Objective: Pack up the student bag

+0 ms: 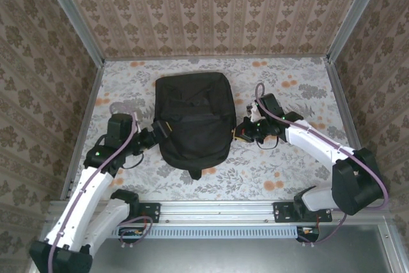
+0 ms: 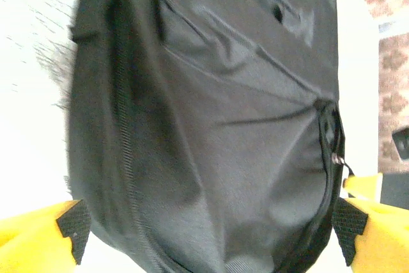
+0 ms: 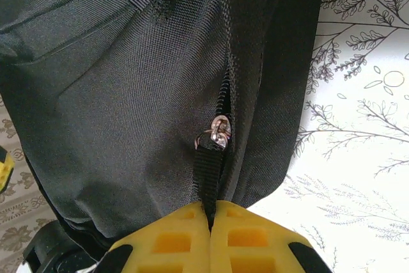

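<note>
- The student bag [image 1: 193,119] lies flat on the middle of the tabletop [image 1: 287,164], a little nearer the far edge than the near one. Its small loop [image 1: 195,173] points toward the near edge.
- The fabric looks full and rounded, and we see no books or other loose things on the tabletop around it. We therefore judge the filling to be done, or close to it.
- On the side of the bag facing the right edge, a zipper runs up the seam, with its metal slider [image 3: 220,129] partway along. The seam above the slider seems to gape slightly, but we cannot tell how much of it is shut.
- The right pincer [image 3: 209,212] is pressed together on the black zipper pull [image 3: 206,171], its yellow fingers meeting around the strap just off the bag's edge.
- The left pincer [image 2: 211,225] stands spread wide at the bag's opposite side, gripping nothing, with the black fabric between its pads [image 2: 75,225].
- We judge the step in hand to be working the zipper. What is left is running it to its end and letting go.
</note>
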You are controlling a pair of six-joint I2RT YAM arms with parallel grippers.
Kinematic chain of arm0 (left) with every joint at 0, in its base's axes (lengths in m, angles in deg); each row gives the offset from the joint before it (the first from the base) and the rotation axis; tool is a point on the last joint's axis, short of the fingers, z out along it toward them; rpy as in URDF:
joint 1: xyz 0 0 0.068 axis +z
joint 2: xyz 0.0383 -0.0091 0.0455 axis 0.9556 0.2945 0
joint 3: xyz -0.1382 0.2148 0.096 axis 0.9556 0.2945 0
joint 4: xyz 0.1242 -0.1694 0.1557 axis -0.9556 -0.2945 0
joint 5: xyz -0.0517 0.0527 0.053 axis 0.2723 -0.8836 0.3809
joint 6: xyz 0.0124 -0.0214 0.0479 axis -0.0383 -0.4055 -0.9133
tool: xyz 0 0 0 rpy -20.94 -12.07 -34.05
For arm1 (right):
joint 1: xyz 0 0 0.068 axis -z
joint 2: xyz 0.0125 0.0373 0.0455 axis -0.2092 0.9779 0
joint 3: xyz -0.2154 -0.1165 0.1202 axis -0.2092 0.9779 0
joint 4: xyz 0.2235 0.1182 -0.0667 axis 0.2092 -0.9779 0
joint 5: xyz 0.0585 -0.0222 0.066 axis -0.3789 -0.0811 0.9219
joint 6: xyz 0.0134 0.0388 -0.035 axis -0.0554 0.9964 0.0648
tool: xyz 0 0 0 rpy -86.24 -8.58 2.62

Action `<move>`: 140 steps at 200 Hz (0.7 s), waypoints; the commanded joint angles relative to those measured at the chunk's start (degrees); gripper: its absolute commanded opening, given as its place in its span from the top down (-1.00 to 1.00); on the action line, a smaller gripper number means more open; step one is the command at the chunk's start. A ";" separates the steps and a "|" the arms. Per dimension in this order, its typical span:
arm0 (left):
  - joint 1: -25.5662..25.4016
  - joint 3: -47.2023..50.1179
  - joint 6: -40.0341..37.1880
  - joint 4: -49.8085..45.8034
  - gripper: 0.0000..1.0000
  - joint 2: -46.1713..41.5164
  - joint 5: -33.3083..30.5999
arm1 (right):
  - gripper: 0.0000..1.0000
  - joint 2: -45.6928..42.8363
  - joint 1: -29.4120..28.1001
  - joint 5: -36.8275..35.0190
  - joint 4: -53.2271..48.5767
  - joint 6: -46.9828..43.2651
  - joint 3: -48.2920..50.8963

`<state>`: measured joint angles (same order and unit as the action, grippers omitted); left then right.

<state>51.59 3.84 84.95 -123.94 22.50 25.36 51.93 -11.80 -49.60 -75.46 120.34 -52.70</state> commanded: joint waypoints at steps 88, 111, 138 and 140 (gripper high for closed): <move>-37.12 -20.51 -34.45 0.55 -1.00 28.30 -10.06 | 1.00 3.89 0.53 2.14 -1.46 -1.87 -4.36; -38.15 -21.65 -40.50 3.33 -0.88 34.91 -9.35 | 1.00 3.60 1.06 2.76 -0.82 -1.44 -4.19; -39.71 -22.43 -44.51 4.78 -0.67 40.81 -10.20 | 1.00 3.55 1.96 3.95 -0.02 -0.83 -4.06; -39.72 -22.28 -44.66 5.04 -0.65 41.02 -10.11 | 1.00 3.52 1.96 4.04 0.07 -0.77 -3.99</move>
<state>13.30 -17.28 48.47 -120.75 60.46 16.18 55.19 -10.73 -47.79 -76.12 119.54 -55.65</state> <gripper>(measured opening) 0.862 0.062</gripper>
